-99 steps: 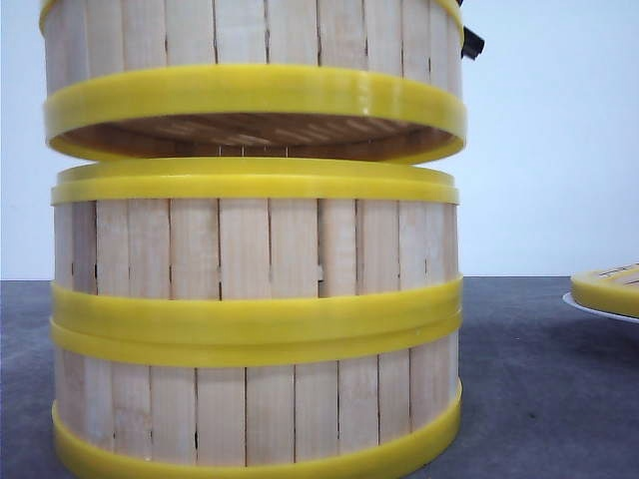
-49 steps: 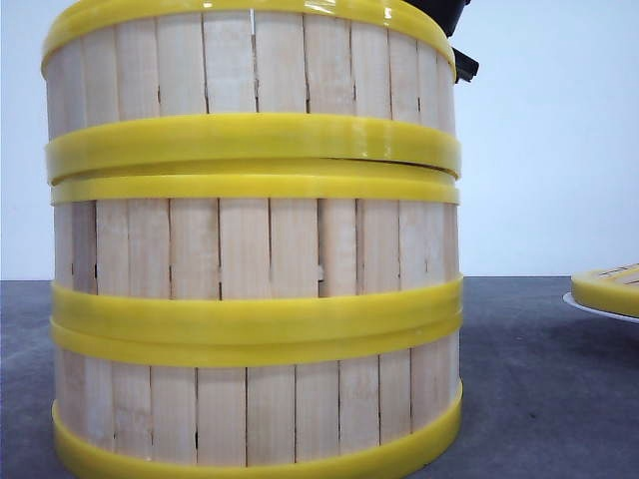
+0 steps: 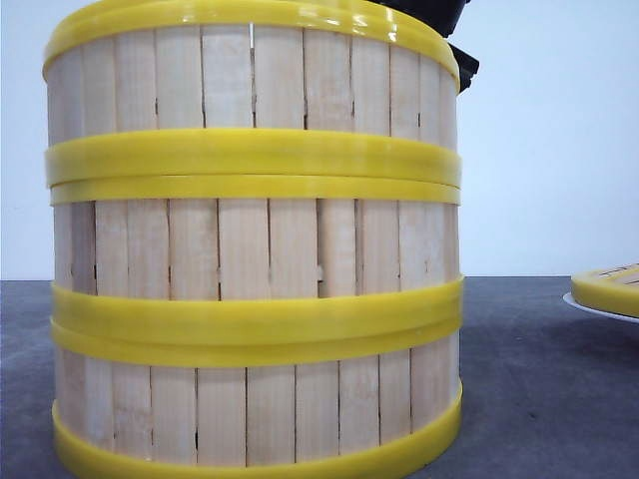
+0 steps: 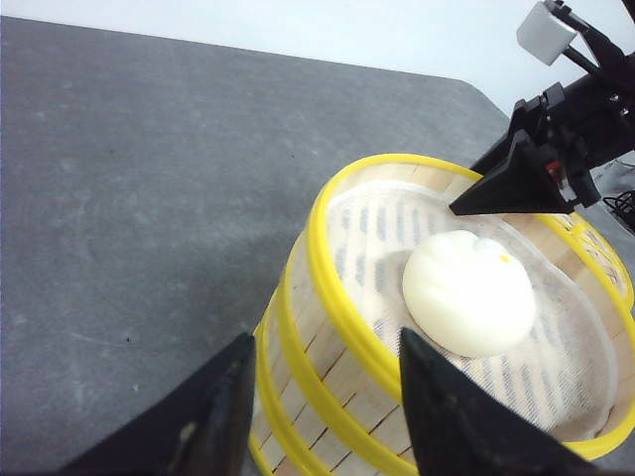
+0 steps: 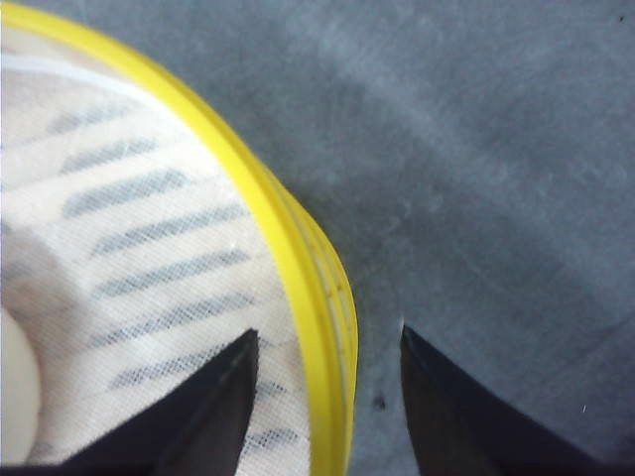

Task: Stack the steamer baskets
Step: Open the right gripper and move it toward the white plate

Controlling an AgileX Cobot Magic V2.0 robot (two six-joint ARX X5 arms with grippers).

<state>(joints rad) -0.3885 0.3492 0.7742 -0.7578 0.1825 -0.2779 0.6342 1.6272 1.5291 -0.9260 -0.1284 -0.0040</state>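
Note:
Three steamer baskets stand stacked close in the front view: the top basket, the middle basket and the bottom basket, ring resting on ring. The left wrist view shows the top basket lined with white mesh and holding a white bun. My left gripper is open and straddles the near rim, one finger outside, one inside, with gaps. At the opposite rim my right gripper is open too, likewise astride without touching.
A white plate with a yellow-rimmed piece on it sits at the right edge of the front view. Dark grey tabletop surrounds the stack. A pale wall lies behind.
The top basket has come down from hanging a little above the middle basket and now sits on it, the gap between their yellow rings closed.

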